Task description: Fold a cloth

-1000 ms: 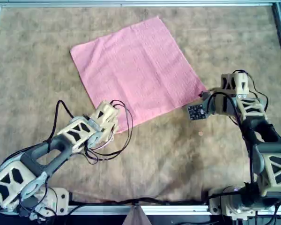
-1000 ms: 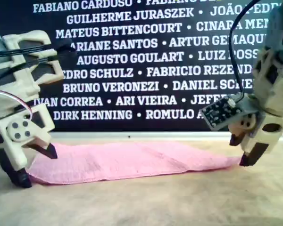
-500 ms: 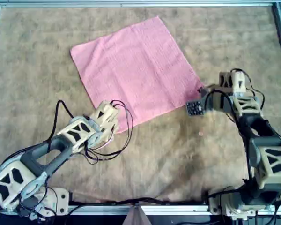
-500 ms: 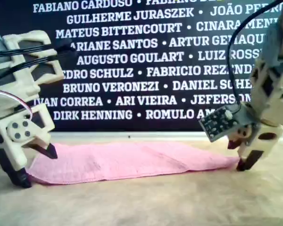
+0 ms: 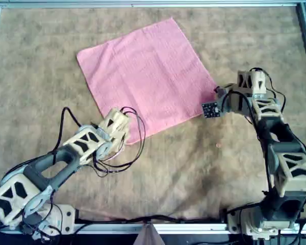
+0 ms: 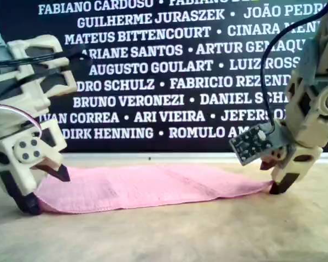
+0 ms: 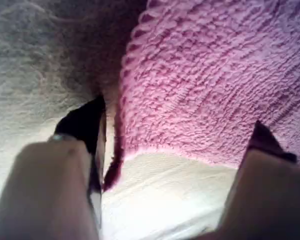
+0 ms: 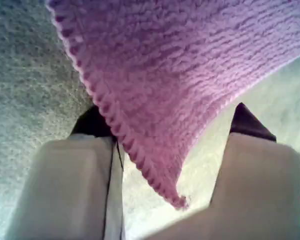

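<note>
The square pink terry cloth (image 5: 148, 76) lies flat on rough beige felt (image 5: 204, 163). The left gripper (image 7: 175, 165) and the right gripper (image 8: 175, 150) each stand spread, 1 cloth corner between the fingers.

1. Hidden in the overhead view under the left gripper (image 5: 123, 133): nearest corner of the cloth (image 5: 148, 76).
2. Cut off in the exterior view: names on the banner (image 6: 169, 65).
3. Blurred in both wrist views: near fingers (image 8: 75, 185).

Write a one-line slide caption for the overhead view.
Two arms bracket a flat pink cloth on a brown mat, each open tool, left and right, set at a cloth corner.
</note>
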